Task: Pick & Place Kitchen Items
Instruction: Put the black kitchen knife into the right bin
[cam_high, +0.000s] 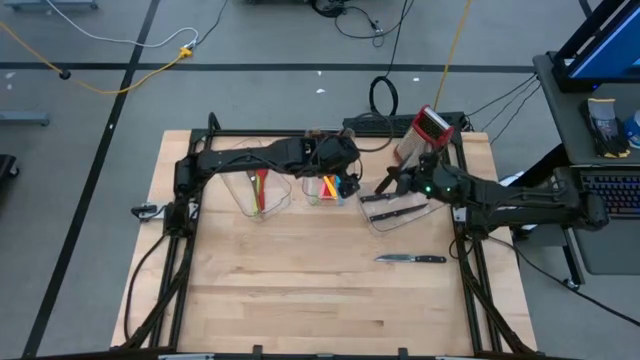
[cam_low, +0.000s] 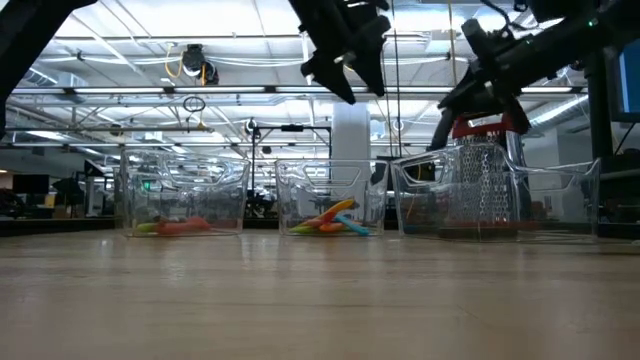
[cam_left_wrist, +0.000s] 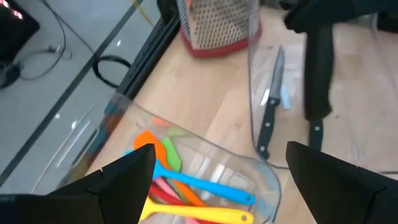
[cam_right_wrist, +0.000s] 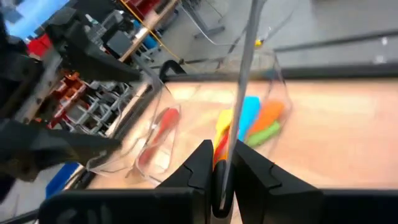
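My left fingers (cam_left_wrist: 217, 180) are spread wide, empty, above the middle bin (cam_high: 327, 189), where the spatulas (cam_left_wrist: 193, 186) lie. Lift straight up so I don't clip its wall. My right fingers (cam_right_wrist: 219, 177) are clenched on a thin blade-like item over the right bin (cam_high: 395, 208); lower before releasing. One knife (cam_high: 411, 258) left on the tabletop (cam_high: 300, 290).

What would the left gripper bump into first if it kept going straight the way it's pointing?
Probably the colorful spatulas in the middle clear bin. The left gripper hangs open right above them, pointing down into the bin. How far down they lie is hard to judge.
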